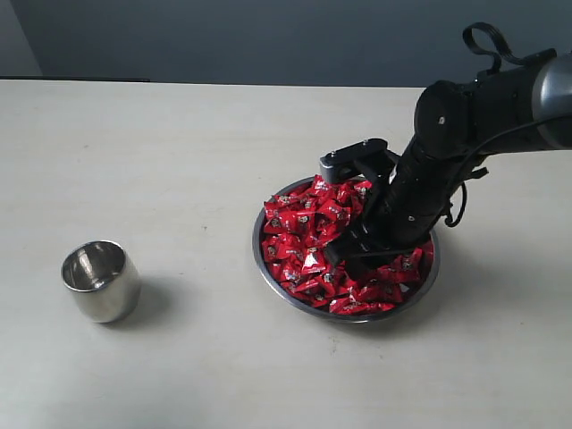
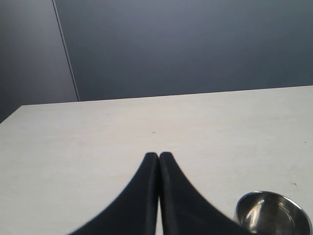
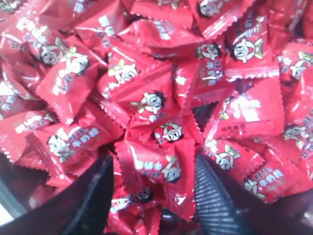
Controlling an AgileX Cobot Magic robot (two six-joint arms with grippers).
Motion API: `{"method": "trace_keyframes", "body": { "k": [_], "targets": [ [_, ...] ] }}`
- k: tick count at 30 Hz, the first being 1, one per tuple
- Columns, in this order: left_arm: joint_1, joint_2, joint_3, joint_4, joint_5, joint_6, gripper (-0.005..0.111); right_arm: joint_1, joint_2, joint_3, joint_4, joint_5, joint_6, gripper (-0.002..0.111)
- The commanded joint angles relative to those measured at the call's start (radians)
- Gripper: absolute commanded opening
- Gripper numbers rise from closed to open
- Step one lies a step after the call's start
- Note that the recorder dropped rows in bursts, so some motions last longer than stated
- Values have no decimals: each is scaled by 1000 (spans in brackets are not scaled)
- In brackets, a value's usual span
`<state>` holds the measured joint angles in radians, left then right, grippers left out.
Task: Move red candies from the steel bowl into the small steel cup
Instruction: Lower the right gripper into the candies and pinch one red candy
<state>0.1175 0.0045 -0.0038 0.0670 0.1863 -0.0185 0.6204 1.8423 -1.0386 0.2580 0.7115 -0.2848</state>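
Observation:
The steel bowl (image 1: 260, 259) sits right of the table's middle, heaped with red candies (image 1: 299, 228). My right gripper (image 1: 351, 255) reaches down into the heap. In the right wrist view it (image 3: 153, 169) is open, its ribbed black fingers (image 3: 210, 196) pushed into the pile on either side of one red candy (image 3: 157, 161), which has a cartoon face on its wrapper. The small steel cup (image 1: 100, 280) stands upright and looks empty at the left. My left gripper (image 2: 159, 156) is shut with nothing in it, hovering over bare table beside the cup (image 2: 274, 214). It is outside the exterior view.
The pale table (image 1: 179, 161) runs wide between cup and bowl. The right arm (image 1: 465, 134) slants in from the upper right over the bowl's far side. A dark wall (image 2: 186, 44) stands behind the table's far edge.

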Motion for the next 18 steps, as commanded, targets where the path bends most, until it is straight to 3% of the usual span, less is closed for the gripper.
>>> {"method": "trace_keyframes", "body": {
  "k": [1,18],
  "targets": [
    [1,-4,4,1,-6,-1,0,-1,-2,-8,-18,6,15,49],
    [1,-4,4,1,-6,-1,0,-1,0,-8,-44,-40,20,49]
  ]
}}
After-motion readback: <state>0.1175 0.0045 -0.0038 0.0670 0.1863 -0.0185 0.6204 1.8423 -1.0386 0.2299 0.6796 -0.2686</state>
